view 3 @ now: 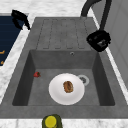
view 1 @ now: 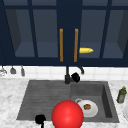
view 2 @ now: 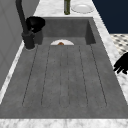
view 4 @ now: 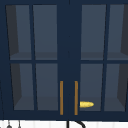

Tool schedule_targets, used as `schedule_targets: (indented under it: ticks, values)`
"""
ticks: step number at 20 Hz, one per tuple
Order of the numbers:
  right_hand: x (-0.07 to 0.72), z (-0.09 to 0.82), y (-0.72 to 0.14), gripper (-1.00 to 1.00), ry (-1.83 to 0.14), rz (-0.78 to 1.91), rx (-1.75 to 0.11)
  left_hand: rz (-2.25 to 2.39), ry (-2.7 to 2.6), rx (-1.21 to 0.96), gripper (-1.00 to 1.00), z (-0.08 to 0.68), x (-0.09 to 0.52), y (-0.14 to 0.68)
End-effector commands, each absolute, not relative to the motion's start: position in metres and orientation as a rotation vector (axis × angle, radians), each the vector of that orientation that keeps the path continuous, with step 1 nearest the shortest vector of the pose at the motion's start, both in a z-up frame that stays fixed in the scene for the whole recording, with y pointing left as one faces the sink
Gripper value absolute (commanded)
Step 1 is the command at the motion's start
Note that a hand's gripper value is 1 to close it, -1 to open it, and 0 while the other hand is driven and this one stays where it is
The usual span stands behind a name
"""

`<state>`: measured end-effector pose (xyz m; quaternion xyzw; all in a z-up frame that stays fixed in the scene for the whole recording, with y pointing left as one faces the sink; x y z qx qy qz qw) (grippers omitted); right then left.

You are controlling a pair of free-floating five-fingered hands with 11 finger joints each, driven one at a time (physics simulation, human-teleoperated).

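Observation:
My right hand hovers just right of the black faucet, at the back rim of the sink; it shows as a curled shape beside the faucet stem, with nothing in it. My left hand hangs over the front counter edge by the drainboard, fingers loose and drooping, about midway along the drainboard. A white plate with a brown piece of food lies in the basin. A big red ball appears in front of the sink.
A small red thing lies at the basin's front wall. A green bottle and another plate stand on the counter to the right. The ribbed drainboard fills the sink's left half. A yellow object lies in the closed glass cabinet.

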<state>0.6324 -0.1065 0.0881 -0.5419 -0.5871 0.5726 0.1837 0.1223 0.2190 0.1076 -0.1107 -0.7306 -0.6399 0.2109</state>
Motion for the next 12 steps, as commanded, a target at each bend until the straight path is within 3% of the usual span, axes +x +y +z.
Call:
schedule_targets:
  ticks: [1, 12]
  values:
    - [0.6192, 0.0881, -0.1115, 1.0, -1.694, 1.509, -1.412, -1.778, -2.03, -0.308, 0.0, 0.1076, 0.1223, 0.219]
    - [0.6189, 0.0868, -0.1118, 1.0, -1.702, 1.486, -1.415, -1.778, -2.03, -0.308, 0.0, 0.1076, 0.1223, 0.219]
